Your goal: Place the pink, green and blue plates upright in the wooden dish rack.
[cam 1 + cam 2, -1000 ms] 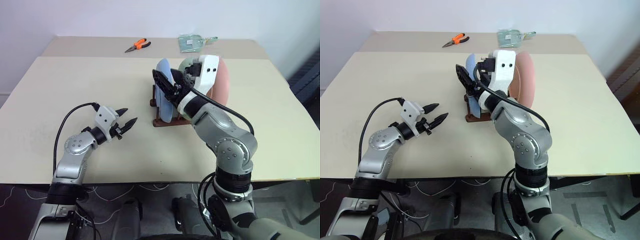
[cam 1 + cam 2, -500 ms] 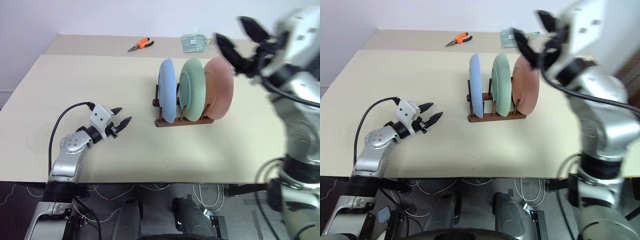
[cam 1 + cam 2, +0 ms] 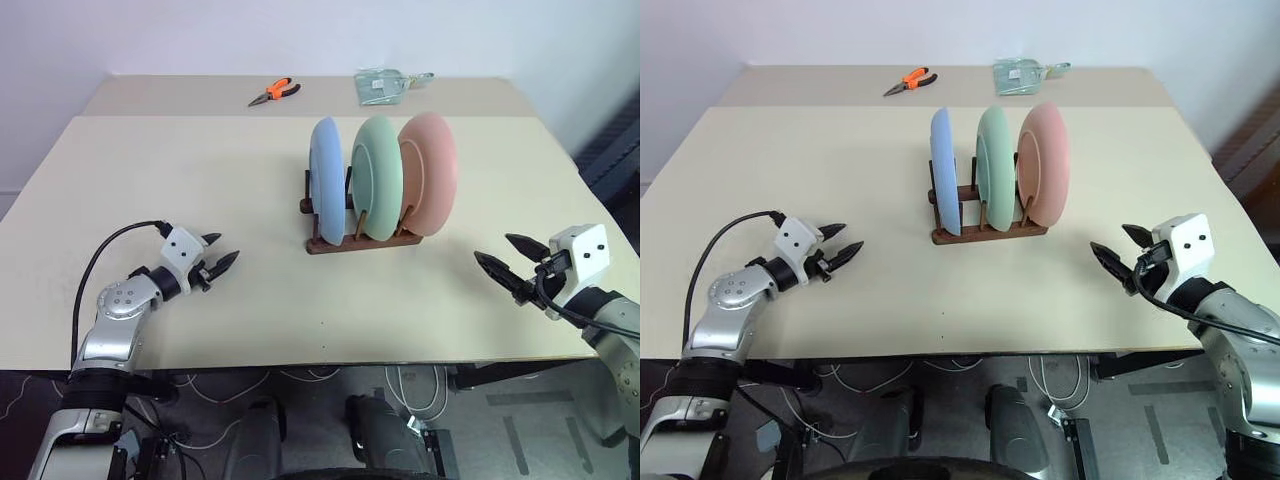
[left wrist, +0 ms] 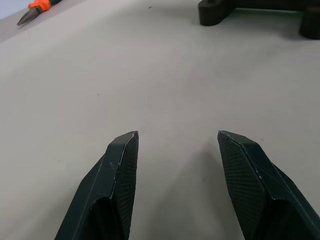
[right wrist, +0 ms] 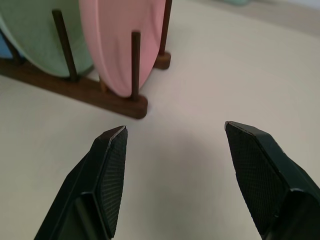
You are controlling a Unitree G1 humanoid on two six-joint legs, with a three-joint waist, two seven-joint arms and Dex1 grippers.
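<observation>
1. And here's the wooden dish rack (image 3: 362, 241) sitting just right of centre in the head view, on the beige table (image 3: 200, 180); all three plates stand upright on edge between its pegs.
2. Reading across: the blue plate (image 3: 327, 195) at the rack's left end, the green plate (image 3: 378, 191) in the middle, the pink plate (image 3: 432, 172) at the right end; green overlaps pink from this angle, blue stands a little apart.
3. Left gripper (image 3: 219, 263) down at the lower left of the frame, low over the table, well apart from the rack; its fingers are parted with only bare tabletop between them, nothing held.
4. Right gripper (image 3: 502, 265) at the lower right, tips pointing back toward the rack; fingers spread wide, empty; its wrist view looks at the pink plate and the rack's end.
5. Up at the top edge, orange-handled pliers (image 3: 275, 92) left of centre; a clear packet (image 3: 385, 84) just right of them.
</observation>
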